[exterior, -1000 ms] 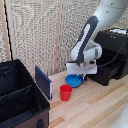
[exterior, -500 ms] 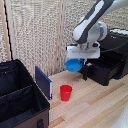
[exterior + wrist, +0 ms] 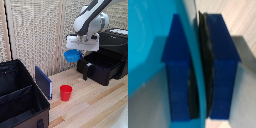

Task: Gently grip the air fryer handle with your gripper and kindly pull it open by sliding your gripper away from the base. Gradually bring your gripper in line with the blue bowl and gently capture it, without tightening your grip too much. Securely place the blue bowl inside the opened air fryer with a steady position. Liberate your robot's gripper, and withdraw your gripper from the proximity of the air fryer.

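Note:
The blue bowl (image 3: 72,55) hangs in the air, tilted, above the wooden table and just off the open drawer's front. My gripper (image 3: 78,49) is shut on its rim. In the wrist view the two blue fingertips (image 3: 223,65) pinch the bowl's thin wall (image 3: 148,45) between them. The air fryer (image 3: 112,47) stands at the exterior view's right with its drawer (image 3: 102,65) pulled out. Its handle (image 3: 85,71) is a short black bar on the drawer's front, below and to the right of the bowl.
A red cup (image 3: 66,92) stands on the wooden table (image 3: 95,107). A black fabric case (image 3: 20,97) fills the exterior view's left, with a blue panel (image 3: 43,82) leaning beside it. A slatted wall runs behind.
The bowl has been lifted off the table near the red cup and carried up, held in my gripper throughout.

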Available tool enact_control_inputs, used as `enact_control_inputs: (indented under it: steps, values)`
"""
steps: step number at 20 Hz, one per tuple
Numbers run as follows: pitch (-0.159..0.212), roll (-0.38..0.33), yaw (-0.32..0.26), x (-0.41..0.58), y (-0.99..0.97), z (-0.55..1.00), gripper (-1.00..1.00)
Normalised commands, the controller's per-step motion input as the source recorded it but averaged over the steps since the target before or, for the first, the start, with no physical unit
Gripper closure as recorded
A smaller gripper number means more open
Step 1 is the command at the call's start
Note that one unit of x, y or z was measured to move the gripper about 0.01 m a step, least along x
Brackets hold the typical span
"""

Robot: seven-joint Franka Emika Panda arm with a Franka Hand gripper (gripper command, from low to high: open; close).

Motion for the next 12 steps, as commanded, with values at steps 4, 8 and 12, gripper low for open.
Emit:
enact_control_inputs:
  steps: [4,8,12]
  values:
    - [-0.012,0.088,-0.147,0.118,-0.57,0.45,1.0]
    - [-0.003,0.082,-0.119,0.022,-0.72,0.31,1.0]
    - [-0.004,0.063,-0.136,0.009,-0.72,0.15,1.0]
